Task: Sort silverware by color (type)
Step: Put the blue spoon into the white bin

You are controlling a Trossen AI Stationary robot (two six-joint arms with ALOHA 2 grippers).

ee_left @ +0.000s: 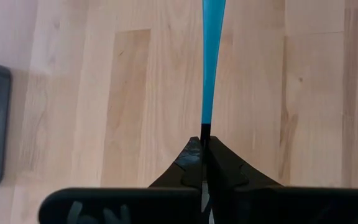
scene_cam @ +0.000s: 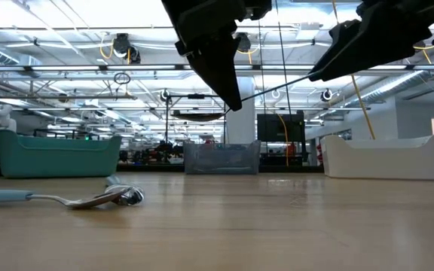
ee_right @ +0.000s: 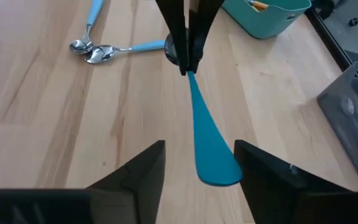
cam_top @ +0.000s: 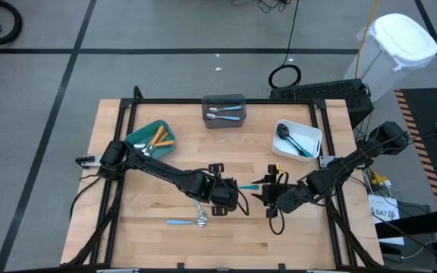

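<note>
Overhead, the left gripper point(cam_top: 224, 186) and right gripper point(cam_top: 262, 196) are seen nearly meeting mid-table, a blue-handled utensil point(cam_top: 250, 185) held out between them. Two blue-handled spoons point(cam_top: 188, 221) lie on the wood near the left arm. More silverware is sorted into the teal bin point(cam_top: 144, 135), grey bin point(cam_top: 224, 99) and white bin point(cam_top: 290, 126).

Low view: the spoons point(scene_cam: 89, 199) rest flat on the table.

Left wrist: fingers point(ee_left: 191, 158) are clamped on the utensil's dark end.

Right wrist: fingers point(ee_right: 138, 171) are spread wide, flanking the blue handle point(ee_right: 211, 149) without touching it.
</note>
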